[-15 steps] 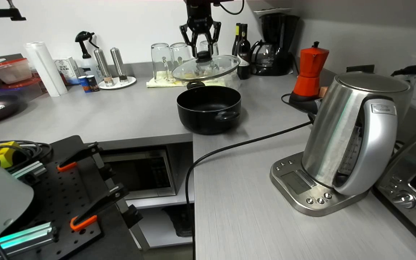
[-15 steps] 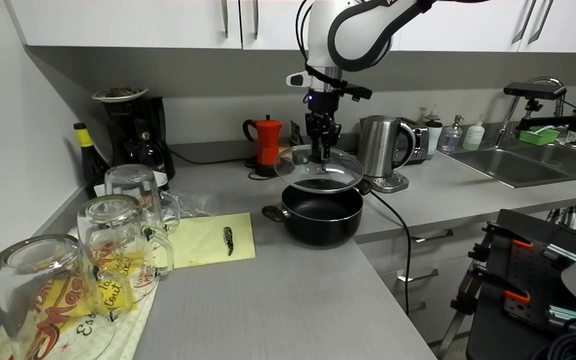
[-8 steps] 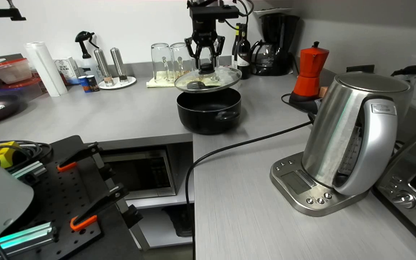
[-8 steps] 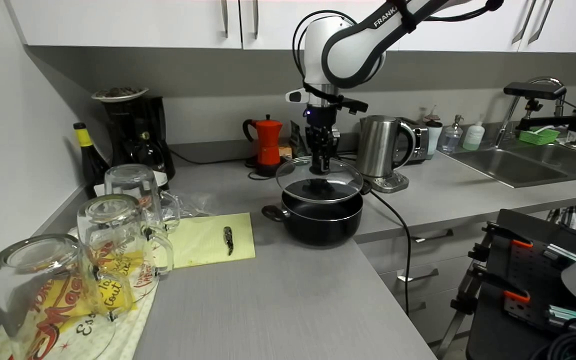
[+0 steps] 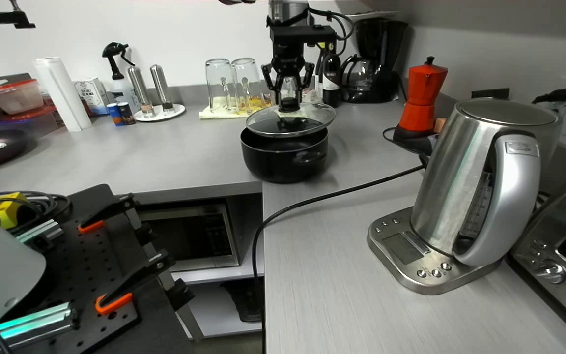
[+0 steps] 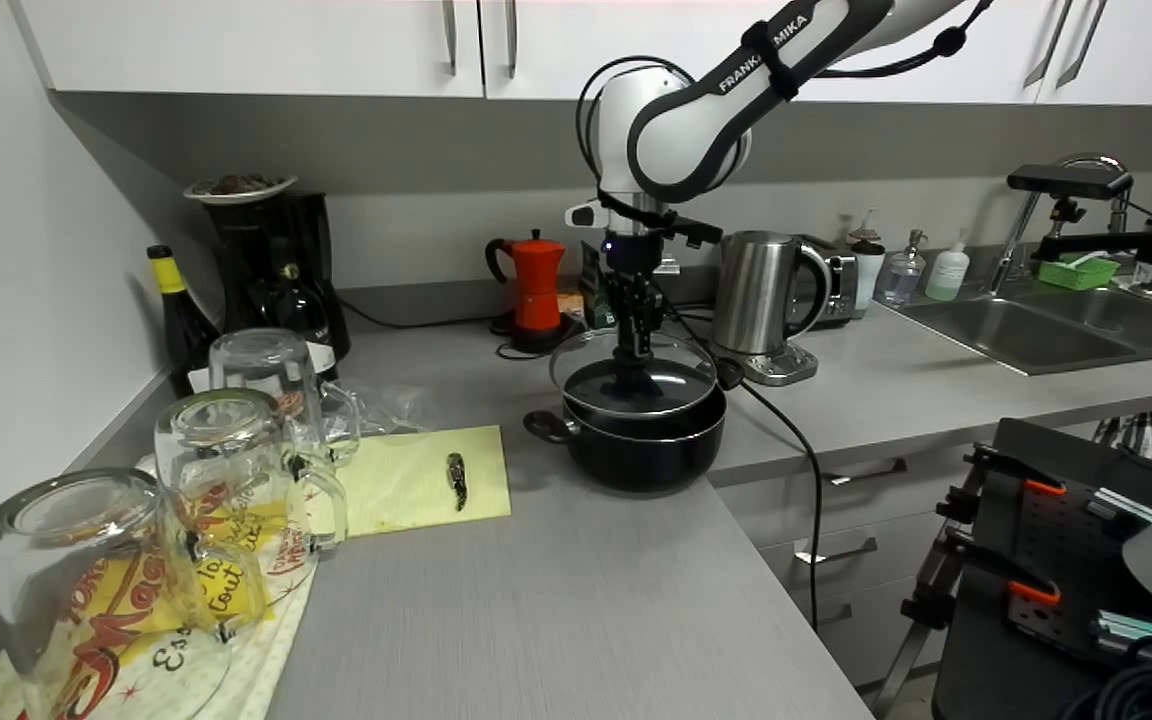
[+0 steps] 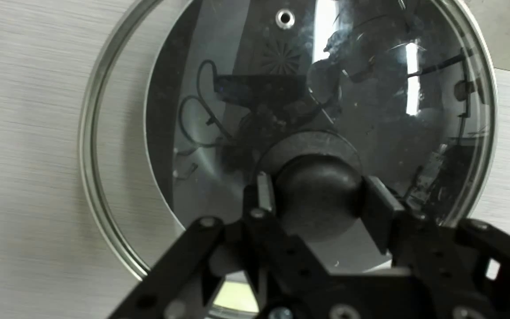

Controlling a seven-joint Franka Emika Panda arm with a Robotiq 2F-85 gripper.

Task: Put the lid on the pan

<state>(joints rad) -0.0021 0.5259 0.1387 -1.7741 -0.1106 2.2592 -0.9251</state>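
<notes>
- Wrist view: the end effector [image 7: 322, 195] is drawn in tight on the black knob [image 7: 318, 184], pinching it from both sides, so the lid [image 7: 290, 117] is held.
- Both exterior views show the lid above the pan [image 6: 648, 462], covering much of its mouth, slightly off-centre, with a gap visible between the lid and the pan's near edge.
- Bringing the lid over the pan looks done; centring it, lowering it onto the pan and letting go seem left.
- Against the earlier frames, the lid is lower over the pan; the pan has kept its place on the surface [image 6: 496, 620].
</notes>
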